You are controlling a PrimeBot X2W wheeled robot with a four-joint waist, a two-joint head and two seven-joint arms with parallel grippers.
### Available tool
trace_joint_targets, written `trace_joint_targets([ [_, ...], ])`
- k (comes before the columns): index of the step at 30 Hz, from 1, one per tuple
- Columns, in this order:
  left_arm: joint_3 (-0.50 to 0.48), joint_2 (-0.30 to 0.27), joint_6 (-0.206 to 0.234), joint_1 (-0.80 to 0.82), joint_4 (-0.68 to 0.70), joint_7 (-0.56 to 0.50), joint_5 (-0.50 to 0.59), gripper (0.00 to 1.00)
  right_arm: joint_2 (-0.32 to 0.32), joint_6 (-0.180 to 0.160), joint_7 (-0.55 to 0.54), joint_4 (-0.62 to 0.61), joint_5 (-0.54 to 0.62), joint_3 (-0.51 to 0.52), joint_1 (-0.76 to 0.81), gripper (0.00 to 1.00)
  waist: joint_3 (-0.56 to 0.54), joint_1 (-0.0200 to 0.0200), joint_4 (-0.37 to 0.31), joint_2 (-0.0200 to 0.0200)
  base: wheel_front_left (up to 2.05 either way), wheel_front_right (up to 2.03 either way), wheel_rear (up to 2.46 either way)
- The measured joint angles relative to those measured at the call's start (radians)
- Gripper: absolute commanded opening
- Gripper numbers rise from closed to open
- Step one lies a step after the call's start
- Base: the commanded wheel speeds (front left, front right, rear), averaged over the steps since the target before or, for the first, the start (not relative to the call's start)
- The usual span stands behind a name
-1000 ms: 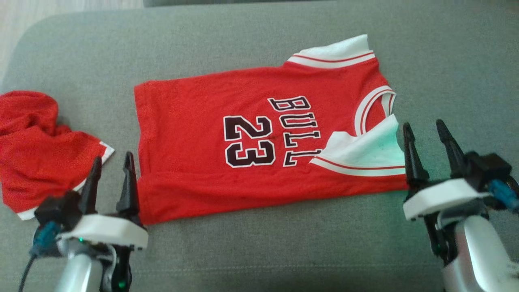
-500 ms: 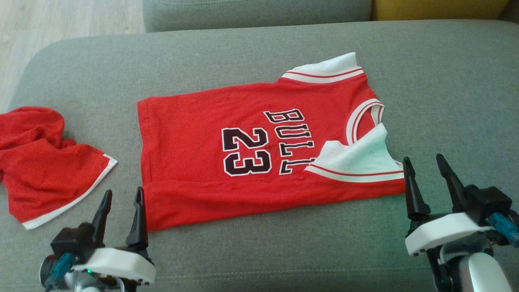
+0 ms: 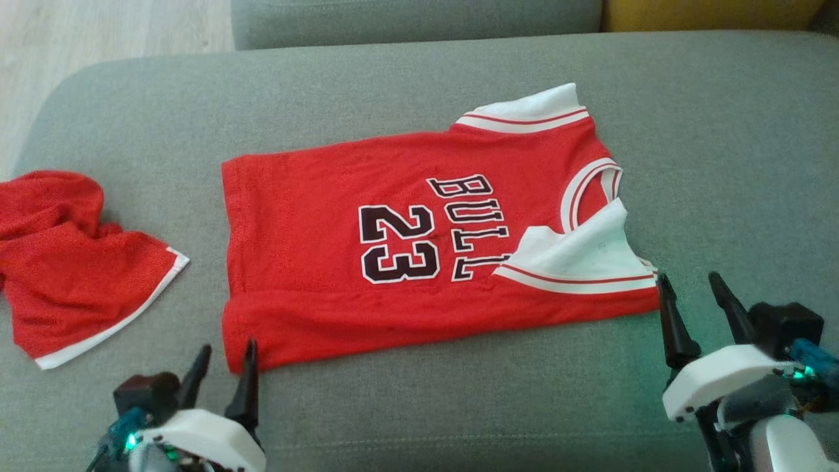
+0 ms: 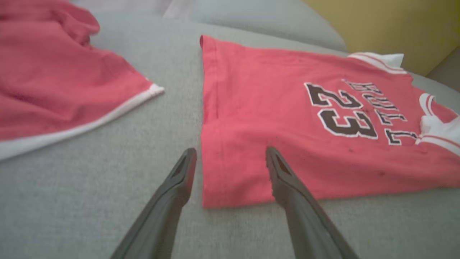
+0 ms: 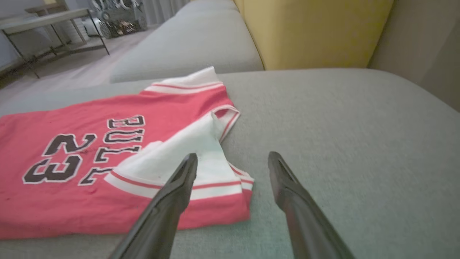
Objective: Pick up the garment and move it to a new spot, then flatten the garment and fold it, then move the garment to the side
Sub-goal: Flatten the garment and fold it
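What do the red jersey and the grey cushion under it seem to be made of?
The jersey looks like thin matte knit, probably polyester: it lies limp with soft creases. The cushion looks like coarse woven upholstery, matte, with a visible flecked weave.

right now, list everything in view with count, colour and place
jersey: 1, red with white trim, black 23, middle of the sofa
crumpled cloth: 1, red with white edge, on the sofa left of the jersey
sofa: 1, grey, under both
cushion: 1, yellow, behind the sofa seat, right
floor: 1, pale wood, beyond the sofa's left end
left pincer: 1, dark, open, by the jersey's near left corner
right pincer: 1, dark, open, by the jersey's near right corner
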State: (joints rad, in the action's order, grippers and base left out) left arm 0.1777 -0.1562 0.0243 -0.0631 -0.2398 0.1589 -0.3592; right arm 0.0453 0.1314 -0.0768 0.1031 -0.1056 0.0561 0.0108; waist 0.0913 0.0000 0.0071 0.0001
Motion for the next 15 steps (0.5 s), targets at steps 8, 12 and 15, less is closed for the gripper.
trace_joint_targets([
  [8, 0.001, 0.014, -0.052, 0.041, -0.128, -0.098, -0.095, 1.00, 0.000, 0.000, -0.143, 0.039, 0.001, 0.031, -0.014, 1.00, 0.055, 0.0000, -0.001, 0.0000, 0.00, 0.00, 0.00],
  [12, -0.004, 0.014, -0.078, 0.114, -0.177, -0.130, -0.132, 1.00, 0.000, 0.000, -0.195, 0.088, 0.009, 0.047, -0.081, 1.00, 0.098, 0.0000, 0.000, 0.0000, 0.00, 0.00, 0.00],
  [15, -0.006, 0.014, -0.091, 0.148, -0.194, -0.141, -0.152, 1.00, 0.000, 0.000, -0.212, 0.118, 0.008, 0.051, -0.116, 1.00, 0.121, 0.0000, 0.002, 0.0000, 0.00, 0.00, 0.00],
])
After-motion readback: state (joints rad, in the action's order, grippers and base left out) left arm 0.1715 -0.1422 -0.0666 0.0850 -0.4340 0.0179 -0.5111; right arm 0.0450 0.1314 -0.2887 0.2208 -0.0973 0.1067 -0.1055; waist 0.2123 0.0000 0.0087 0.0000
